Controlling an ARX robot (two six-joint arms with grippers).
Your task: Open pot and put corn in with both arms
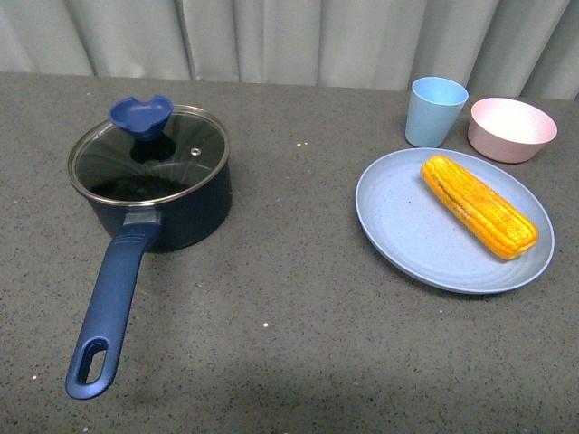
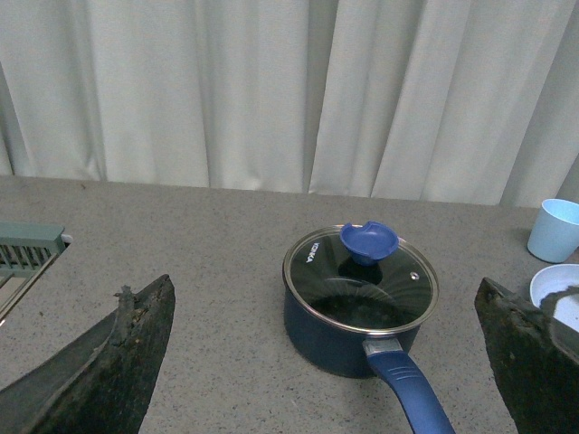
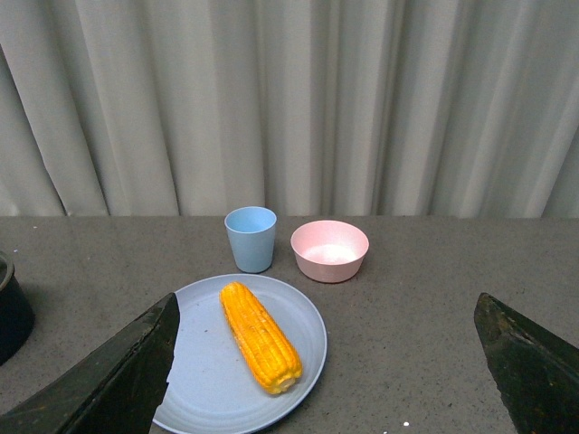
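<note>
Two wide-open grippers, a lidded pot and a corn cob on a plate.

Seen from the front, the pot [image 1: 194,212] sits on the grey table [image 1: 289,344] at 9 o'clock, with its glass lid [image 1: 172,163] on and a blue knob [image 1: 141,115] on top. Its handle [image 1: 113,298] runs toward 7 o'clock. The corn [image 1: 479,205] lies on a blue plate [image 1: 407,226] at 3 o'clock, slanting from 11 to 5. A blue cup [image 1: 435,110] stands at 1 o'clock, with a pink bowl [image 1: 511,128] just beside it at 2 o'clock. In the wrist views both sets of jaws are spread wide and empty: the left gripper [image 2: 317,289] faces the pot, the right gripper [image 3: 326,303] faces the corn.
</note>
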